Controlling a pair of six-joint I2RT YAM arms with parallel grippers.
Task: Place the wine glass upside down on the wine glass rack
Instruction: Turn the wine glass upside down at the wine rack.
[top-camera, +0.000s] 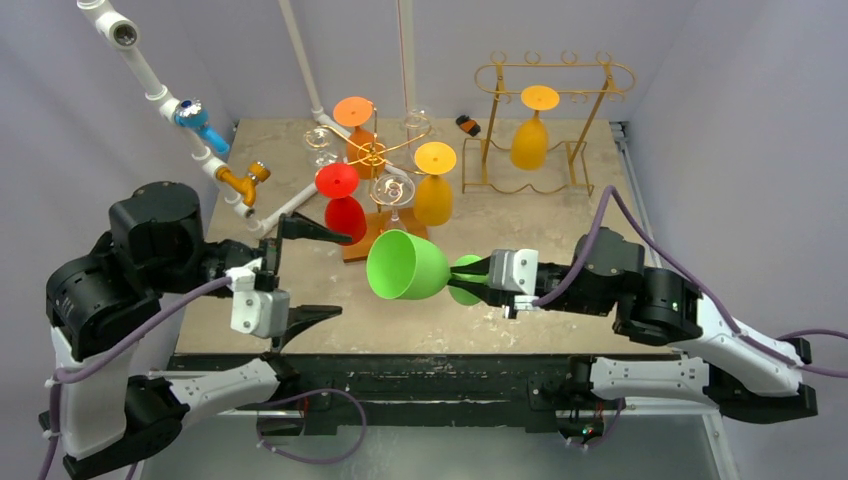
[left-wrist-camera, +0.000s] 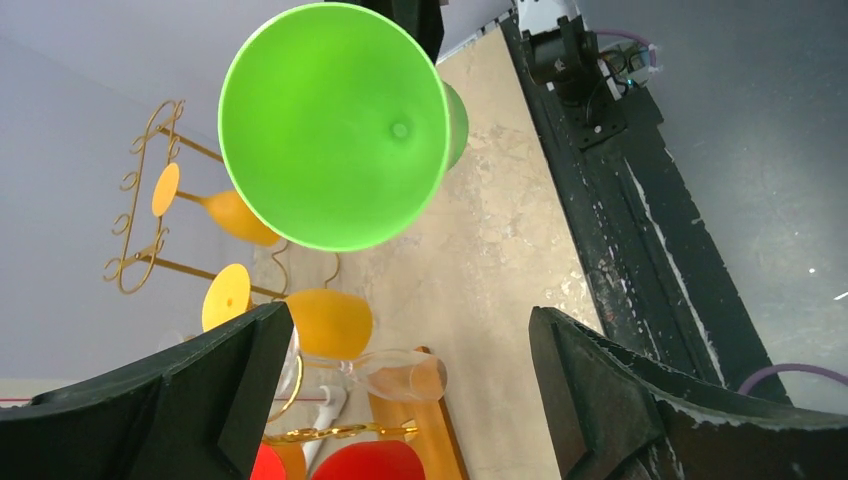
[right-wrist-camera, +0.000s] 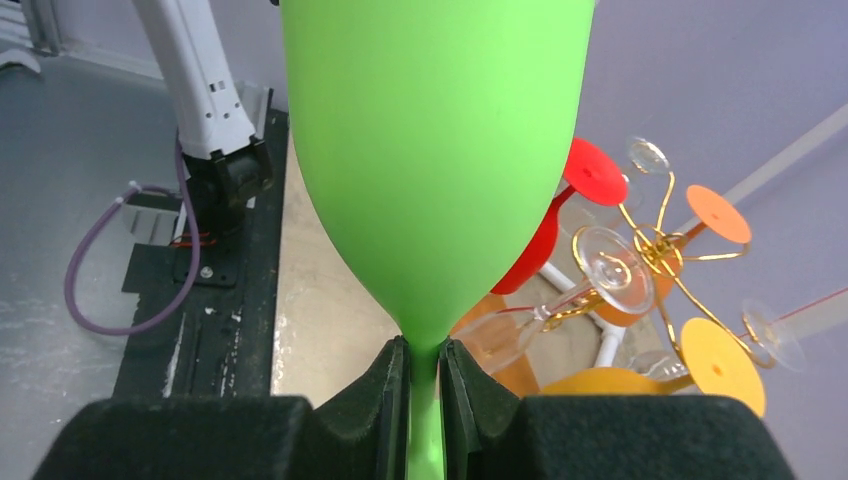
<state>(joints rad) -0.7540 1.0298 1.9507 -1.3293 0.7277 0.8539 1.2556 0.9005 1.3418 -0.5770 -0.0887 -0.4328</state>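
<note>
My right fingers (right-wrist-camera: 385, 385) clamp the bright green plastic wine glass (top-camera: 405, 265) by its stem above the desk (top-camera: 560, 215); my left fingers (left-wrist-camera: 255, 365) gape empty.

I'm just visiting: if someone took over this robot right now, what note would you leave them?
Right gripper: shut on the green glass stem, holding it sideways above the table.
Left gripper: open, empty, facing the glass's mouth.
Done: glass picked up.
To do: turn it upside down and hang it on a rack; the gold rack holds one yellow glass.

Green wine glass (left-wrist-camera: 335, 125) (mouth-on) above the spread tool (left-wrist-camera: 410, 315).
</note>
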